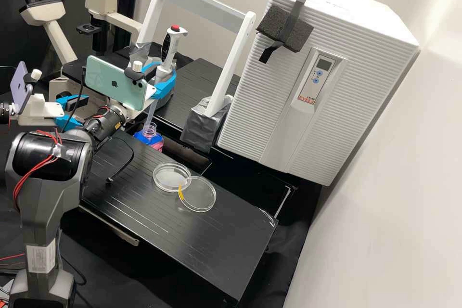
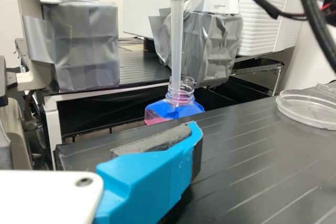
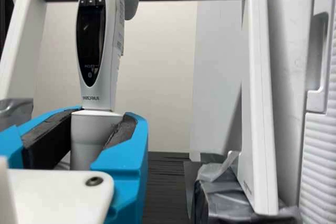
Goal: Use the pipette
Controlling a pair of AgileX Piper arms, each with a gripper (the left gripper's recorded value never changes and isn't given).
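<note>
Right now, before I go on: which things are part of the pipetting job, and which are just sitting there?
Job: pipette, clamped in right gripper; pink-liquid bottle its tip enters; petri dishes.
Lying about: microscope; white ribbed cabinet; taped white frame.

You have before you one pipette (image 1: 167,48), one bottle (image 1: 152,135) of pink liquid, two clear round dishes (image 1: 171,176) (image 1: 198,194), two mounted phones (image 1: 117,82) (image 1: 19,83), one white ribbed cabinet (image 1: 332,120) and one tall white frame (image 1: 204,5).

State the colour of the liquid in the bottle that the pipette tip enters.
Pink; the liquid shows best in the left wrist view.
</note>
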